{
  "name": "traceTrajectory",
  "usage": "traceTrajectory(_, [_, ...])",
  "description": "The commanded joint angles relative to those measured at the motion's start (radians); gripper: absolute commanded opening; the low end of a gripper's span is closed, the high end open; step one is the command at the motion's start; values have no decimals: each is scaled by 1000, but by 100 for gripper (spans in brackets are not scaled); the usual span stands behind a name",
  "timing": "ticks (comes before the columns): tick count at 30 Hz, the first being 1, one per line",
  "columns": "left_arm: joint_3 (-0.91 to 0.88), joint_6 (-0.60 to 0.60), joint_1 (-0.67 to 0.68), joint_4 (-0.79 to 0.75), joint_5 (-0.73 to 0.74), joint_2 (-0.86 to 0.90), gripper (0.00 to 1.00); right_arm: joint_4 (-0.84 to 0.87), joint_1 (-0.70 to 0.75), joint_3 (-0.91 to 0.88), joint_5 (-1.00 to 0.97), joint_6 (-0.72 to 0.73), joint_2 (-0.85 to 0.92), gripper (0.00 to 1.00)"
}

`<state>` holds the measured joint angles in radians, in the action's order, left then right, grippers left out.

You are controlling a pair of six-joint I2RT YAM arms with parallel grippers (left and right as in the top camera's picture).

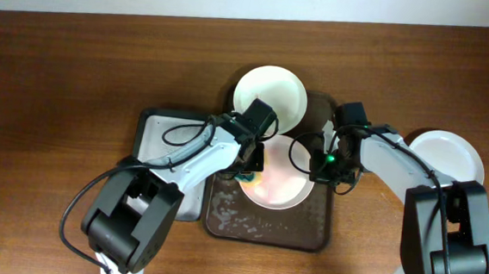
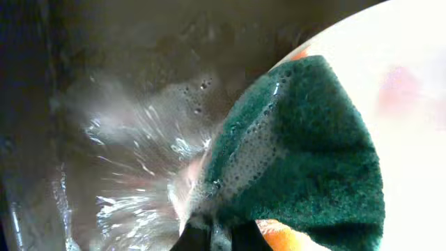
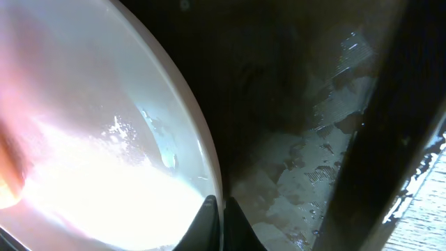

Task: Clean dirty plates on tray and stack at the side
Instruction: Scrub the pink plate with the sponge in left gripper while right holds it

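Overhead, I see my left gripper (image 1: 249, 166) clamped on the sponge (image 2: 306, 153), pressing it into the pink plate (image 1: 286, 190) on the tray (image 1: 264, 229). My right gripper (image 1: 318, 165) pinches that plate's rim.

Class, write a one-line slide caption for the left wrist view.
Sudsy green sponge scrubbing the rim of a pale plate over the wet, soapy brown tray.

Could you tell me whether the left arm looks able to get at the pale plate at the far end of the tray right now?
Probably yes for wiping: that plate lies uncovered just beyond the left gripper. Grasping it looks unlikely, since the jaws are shut on the sponge.
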<state>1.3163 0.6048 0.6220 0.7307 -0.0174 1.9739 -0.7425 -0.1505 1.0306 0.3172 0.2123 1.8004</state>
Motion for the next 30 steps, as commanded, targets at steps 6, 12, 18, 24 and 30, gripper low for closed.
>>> traceTrajectory(6, [-10,-37,44,-299,401,98,0,-11,11,0,-82,-101,7,4])
traceTrajectory(12, [-10,5,109,-410,447,151,0,-7,-39,0,-86,-130,7,4])
traceTrajectory(18, [-7,-38,59,-210,211,151,0,-9,-47,0,-87,-126,7,4])
traceTrajectory(24, [-4,-39,-35,39,-98,14,0,-9,-46,0,-94,-88,7,4])
traceTrajectory(30, [-4,-83,-41,123,-220,-177,0,-19,-46,0,-93,-73,7,4])
